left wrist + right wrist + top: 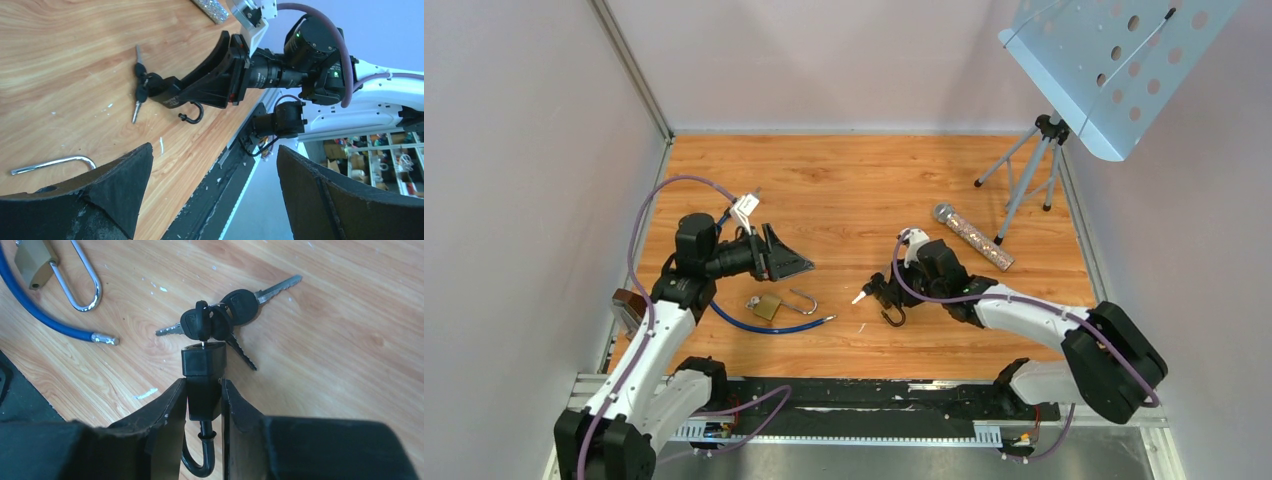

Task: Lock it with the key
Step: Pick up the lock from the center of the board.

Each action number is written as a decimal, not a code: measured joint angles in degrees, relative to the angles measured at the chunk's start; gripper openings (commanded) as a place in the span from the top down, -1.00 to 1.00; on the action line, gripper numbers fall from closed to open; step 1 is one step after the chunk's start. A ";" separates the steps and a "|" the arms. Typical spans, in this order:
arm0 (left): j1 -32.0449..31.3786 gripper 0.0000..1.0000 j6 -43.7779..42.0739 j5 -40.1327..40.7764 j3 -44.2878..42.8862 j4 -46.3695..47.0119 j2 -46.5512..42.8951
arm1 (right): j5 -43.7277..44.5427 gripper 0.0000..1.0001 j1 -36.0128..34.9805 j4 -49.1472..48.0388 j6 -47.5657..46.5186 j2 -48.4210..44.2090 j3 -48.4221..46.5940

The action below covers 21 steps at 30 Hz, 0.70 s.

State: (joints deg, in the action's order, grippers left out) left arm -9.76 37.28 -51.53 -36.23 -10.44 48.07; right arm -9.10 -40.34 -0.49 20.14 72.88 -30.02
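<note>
No lettering can be read anywhere on my bench. The white tag (746,206) by my left wrist is too small to make out. The faint marks on the black key heads (241,306), beside the black padlock (202,362) pinched in my right gripper (204,385), are blurred.

1. Black padlock (202,362): small, boxy, its black hooked shackle apparently open, clamped by its sides in the right gripper (205,385), well right of the brass padlock (766,305)
2. Keys (240,305): black-headed bunch, one standing in the black padlock's end, the others fanned on the wood
</note>
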 measured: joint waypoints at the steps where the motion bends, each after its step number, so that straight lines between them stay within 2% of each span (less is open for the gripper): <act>1: -0.63 -1.00 0.50 0.11 0.11 0.68 0.96 | -0.31 0.44 0.00 -0.52 -0.09 0.98 -0.52; 2: -1.38 -1.00 1.01 0.22 0.11 1.49 1.86 | -0.68 0.46 0.00 -1.11 -0.13 2.08 -1.11; 5: -3.26 -1.00 1.46 0.76 0.11 3.10 3.43 | -1.53 0.92 0.00 -2.34 -0.22 3.93 -2.14; 6: -3.74 -1.00 1.44 1.01 0.11 3.21 3.69 | -1.75 0.99 0.00 -2.38 -0.35 4.00 -2.25; 11: -5.25 -1.00 0.79 2.21 0.11 3.02 4.63 | -2.56 1.00 0.02 -0.28 -0.72 3.74 -3.19; 15: -5.29 -1.00 -1.20 3.02 -0.31 1.53 4.85 | -4.52 1.00 0.00 6.64 -1.11 1.49 -5.33; 21: -5.49 -1.00 -6.45 3.89 -6.45 0.07 5.99 | -9.09 1.00 0.04 12.57 -1.73 -2.82 -11.85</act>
State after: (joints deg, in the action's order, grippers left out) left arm -15.25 30.83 -47.64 -42.68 -10.37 54.06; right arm -18.20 -40.29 12.08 18.41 70.06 -41.87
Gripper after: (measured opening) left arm 0.998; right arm 0.157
